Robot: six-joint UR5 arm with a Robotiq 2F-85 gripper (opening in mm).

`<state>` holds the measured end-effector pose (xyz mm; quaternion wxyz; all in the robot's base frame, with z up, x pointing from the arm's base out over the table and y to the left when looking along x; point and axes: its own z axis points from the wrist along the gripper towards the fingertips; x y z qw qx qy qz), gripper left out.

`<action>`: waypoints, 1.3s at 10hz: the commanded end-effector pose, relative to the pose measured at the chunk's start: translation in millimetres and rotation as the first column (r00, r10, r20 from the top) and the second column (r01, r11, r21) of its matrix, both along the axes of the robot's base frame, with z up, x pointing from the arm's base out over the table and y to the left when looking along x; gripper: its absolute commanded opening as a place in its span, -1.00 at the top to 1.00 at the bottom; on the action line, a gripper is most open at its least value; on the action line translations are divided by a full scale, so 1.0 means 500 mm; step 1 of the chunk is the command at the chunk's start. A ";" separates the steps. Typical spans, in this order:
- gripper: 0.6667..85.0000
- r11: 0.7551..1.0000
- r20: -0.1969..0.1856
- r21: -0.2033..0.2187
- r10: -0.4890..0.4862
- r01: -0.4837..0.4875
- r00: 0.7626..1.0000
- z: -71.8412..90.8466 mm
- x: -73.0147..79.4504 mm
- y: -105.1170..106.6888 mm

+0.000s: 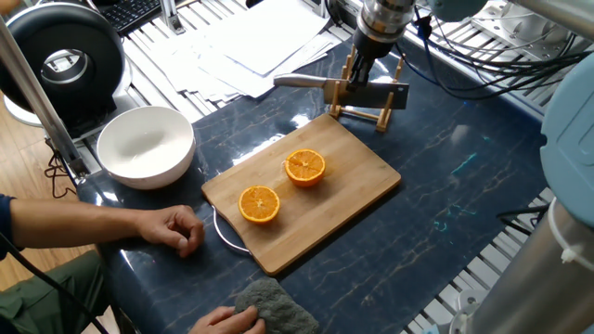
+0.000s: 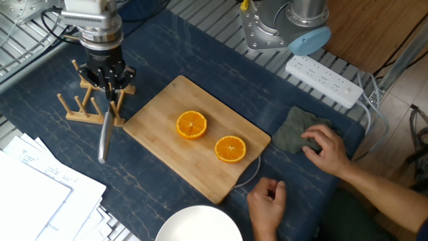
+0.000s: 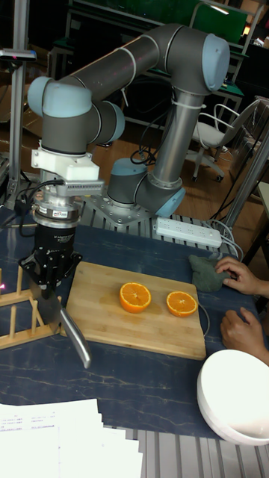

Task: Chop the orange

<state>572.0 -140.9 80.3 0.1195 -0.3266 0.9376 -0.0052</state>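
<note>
The claw (image 2: 109, 86) was clamped on a knife (image 2: 104, 137) over the rack (image 2: 85, 102), beside the board (image 2: 194, 137). Two orange (image 2: 192, 124) halves lay cut-face up on the board, well apart from the blade. A careless swing toward them risked the hands (image 2: 267, 201) resting near the board's far edge, or clipping the rack.

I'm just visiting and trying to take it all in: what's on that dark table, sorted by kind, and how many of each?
Orange halves: 2
Cutting board: 1
Knife: 1
Wooden rack: 1
White bowl: 1
Grey cloth: 1
Total: 7
</note>
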 end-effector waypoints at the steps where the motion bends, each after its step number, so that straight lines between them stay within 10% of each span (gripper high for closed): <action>1: 0.50 1.000 0.011 0.018 0.023 -0.024 1.000 -0.002 -0.001 0.004; 13: 0.41 0.992 -0.102 0.027 0.123 -0.121 0.987 -0.015 -0.079 0.002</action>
